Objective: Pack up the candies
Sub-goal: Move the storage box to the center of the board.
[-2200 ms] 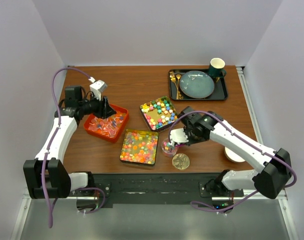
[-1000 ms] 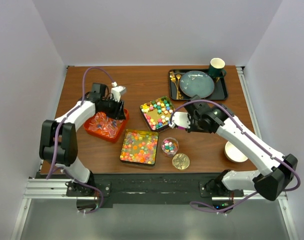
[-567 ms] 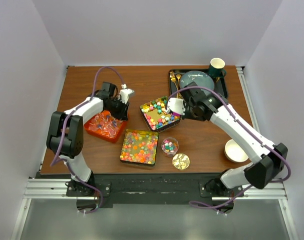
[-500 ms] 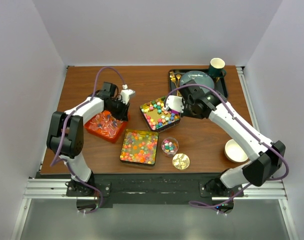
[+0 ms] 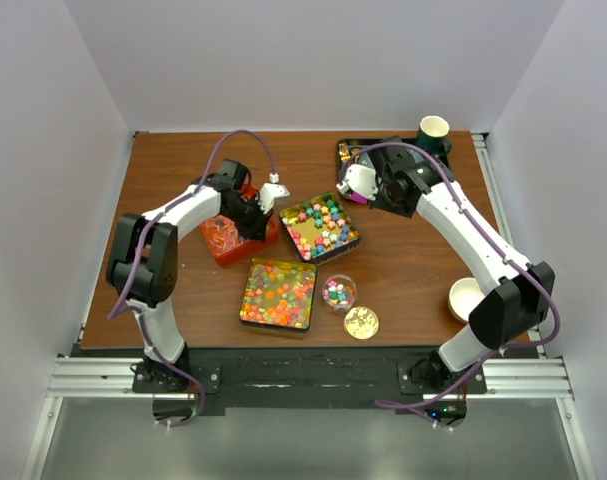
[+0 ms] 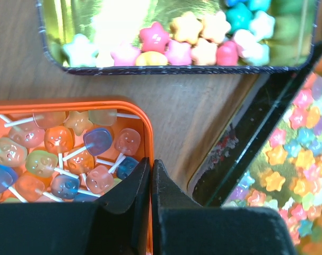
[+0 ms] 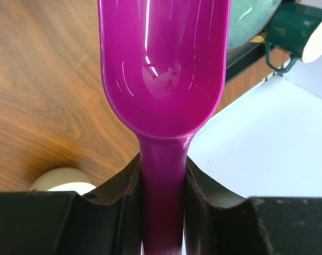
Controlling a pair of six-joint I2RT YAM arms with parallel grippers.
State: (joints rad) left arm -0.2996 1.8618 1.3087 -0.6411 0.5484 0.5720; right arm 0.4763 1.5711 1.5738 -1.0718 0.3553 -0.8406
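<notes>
Star candies fill a gold tin [image 5: 320, 227], also in the left wrist view [image 6: 176, 40]. Small star candies fill a second tin [image 5: 279, 293]. A small clear jar [image 5: 338, 292] holds some candies, with its gold lid [image 5: 360, 321] beside it. My left gripper [image 5: 255, 222] [image 6: 150, 178] is shut on the right rim of an orange tray of lollipops [image 5: 228, 238] [image 6: 97, 106]. My right gripper [image 5: 361, 188] [image 7: 162, 175] is shut on the handle of an empty magenta scoop [image 7: 163, 69], held above the table behind the first tin.
A dark tray [image 5: 443, 185] with a teal plate, gold cutlery and a green cup [image 5: 432, 132] [image 7: 298, 29] stands at the back right. A white bowl [image 5: 466, 298] [image 7: 62, 180] sits at the right front. Another tin of candies shows at the left wrist view's right edge [image 6: 301, 154].
My left gripper has dragged the orange tray right, close to the first tin. My right gripper has carried the scoop from the jar back past the first tin toward the dark tray.
</notes>
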